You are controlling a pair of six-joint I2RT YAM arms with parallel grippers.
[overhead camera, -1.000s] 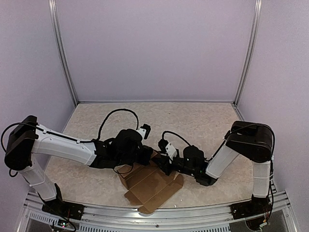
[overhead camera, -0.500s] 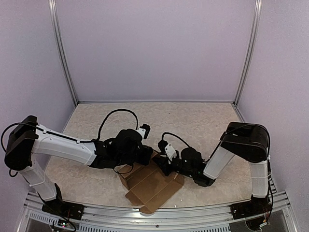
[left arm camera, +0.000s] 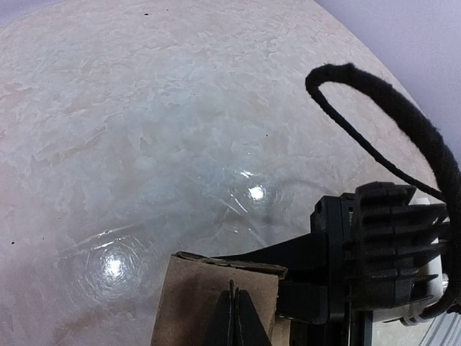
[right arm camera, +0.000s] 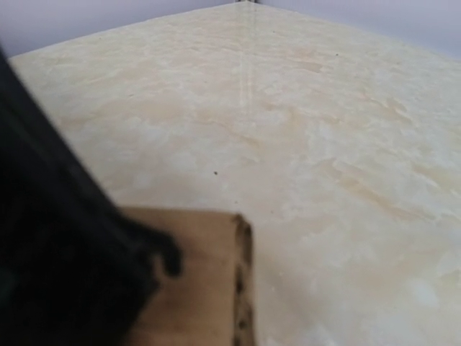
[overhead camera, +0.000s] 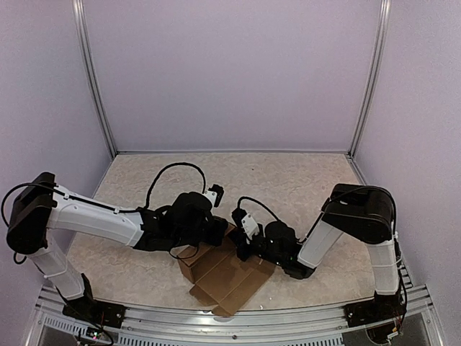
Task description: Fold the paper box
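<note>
Two white-and-black robot arms meet over a plain brown paper box (overhead camera: pixel 229 280) near the front edge of a beige, marble-patterned table (overhead camera: pixel 295 176), inside a lilac-walled enclosure (overhead camera: pixel 230 72). The box lies partly formed: flat, creased panels spread toward the front rail, with one matte flap standing up between the arms. The left gripper (left arm camera: pixel 232 321) has its black fingers pressed tightly together at that flap's raw, corrugated top edge; whether any board is nipped between them cannot be made out. The right gripper (overhead camera: pixel 241 244), low and just beside it, is also clamped closed at the box's far corner, though its own camera shows only a blurred dark mass against cardboard. A fuzzy black cable (left arm camera: pixel 349 70) loops above the glossy tabletop.
</note>
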